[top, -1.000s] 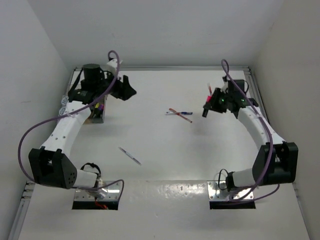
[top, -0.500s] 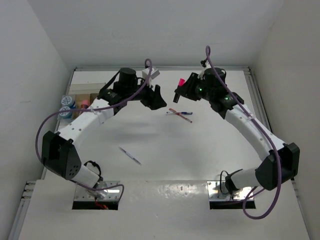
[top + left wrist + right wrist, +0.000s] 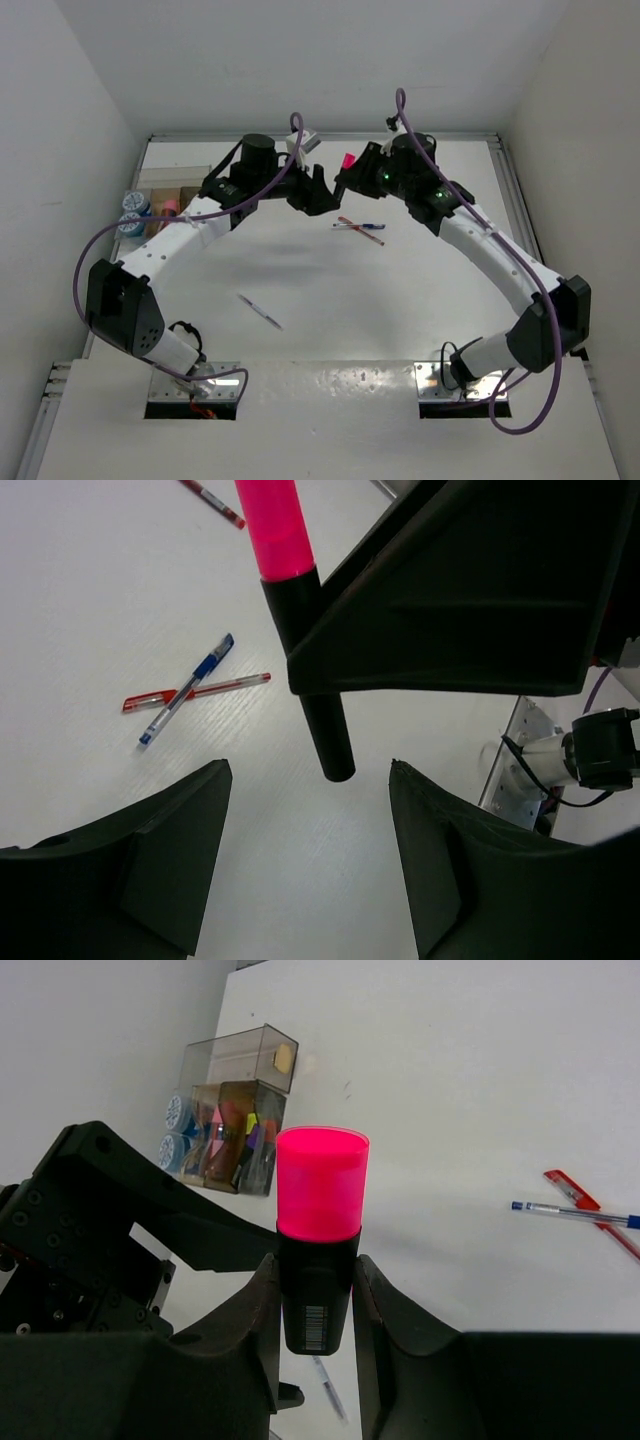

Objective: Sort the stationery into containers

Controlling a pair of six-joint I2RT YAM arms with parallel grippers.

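Observation:
My right gripper [image 3: 347, 178] [image 3: 315, 1260] is shut on a black highlighter with a pink cap [image 3: 348, 160] [image 3: 320, 1200] and holds it above the table's far middle. My left gripper [image 3: 318, 195] [image 3: 310, 770] is open and empty, facing it. The highlighter's black end [image 3: 330, 730] hangs just ahead of the open left fingers without touching them. The organiser box [image 3: 180, 200] [image 3: 240, 1110] stands at the far left with items inside. A blue pen [image 3: 368, 226] [image 3: 185, 692] crosses a red pen [image 3: 365, 235] [image 3: 240, 683] on the table. A silver pen [image 3: 260, 311] lies nearer.
Two blue-speckled jars [image 3: 131, 212] [image 3: 176, 1128] and a pink bottle [image 3: 168, 208] sit by the organiser at the left wall. Another red pen [image 3: 212, 502] lies beyond the crossed pair. White walls close in the table on three sides.
The right gripper carried the pink highlighter from the far right to the far middle. The left gripper swung right from the organiser box and now faces it.

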